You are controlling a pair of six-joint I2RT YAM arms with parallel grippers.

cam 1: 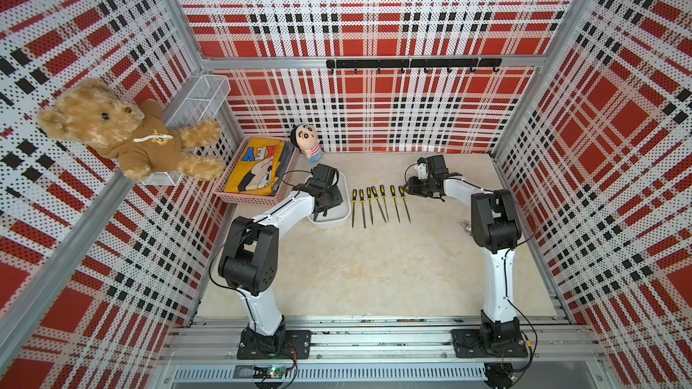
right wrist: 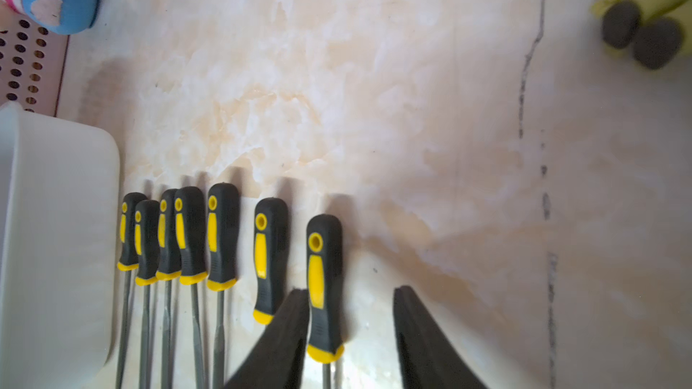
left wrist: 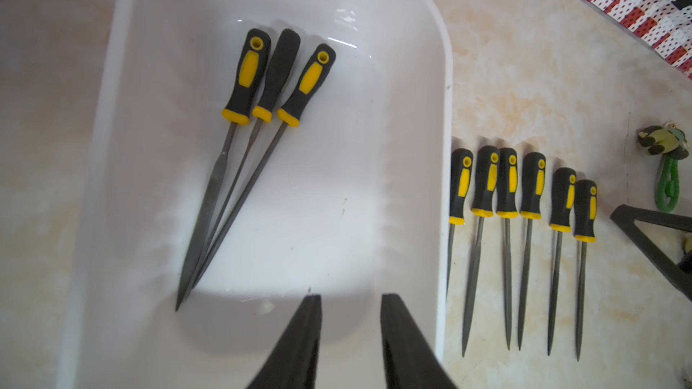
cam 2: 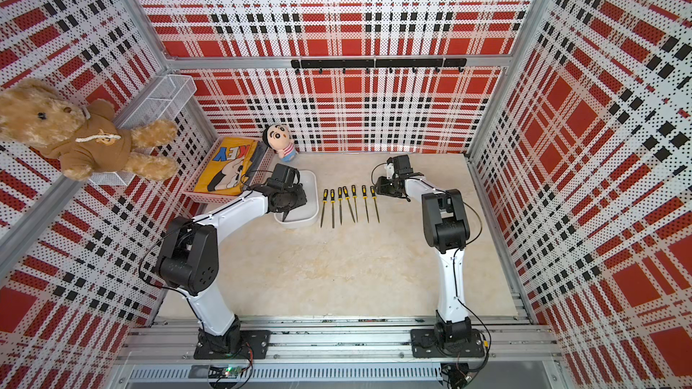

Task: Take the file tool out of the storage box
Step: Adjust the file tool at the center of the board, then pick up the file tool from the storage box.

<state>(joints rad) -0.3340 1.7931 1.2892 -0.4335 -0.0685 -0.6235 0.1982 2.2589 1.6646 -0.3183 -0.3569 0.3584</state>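
The white storage box (left wrist: 445, 106) holds three black-and-yellow file tools (left wrist: 277, 76), side by side with their tips converging. My left gripper (left wrist: 350, 295) hangs over the box's near end (cam 1: 329, 223), open, with nothing between its fingers. Several more files (cam 1: 378, 203) lie in a row on the table right of the box. My right gripper (right wrist: 351, 289) is low at the right end of that row (cam 2: 376, 188), open. The last file's handle (right wrist: 324, 286) lies on the table between its fingers, close beside one finger (right wrist: 292, 316).
A pink perforated basket (cam 1: 258, 196) with a yellow cloth sits left of the box. A small doll (cam 1: 307, 142) stands behind it. A teddy bear (cam 1: 112, 129) and a wire-mesh basket (cam 1: 202, 99) hang on the left wall. A small toy (cam 1: 466, 226) lies by the right arm.
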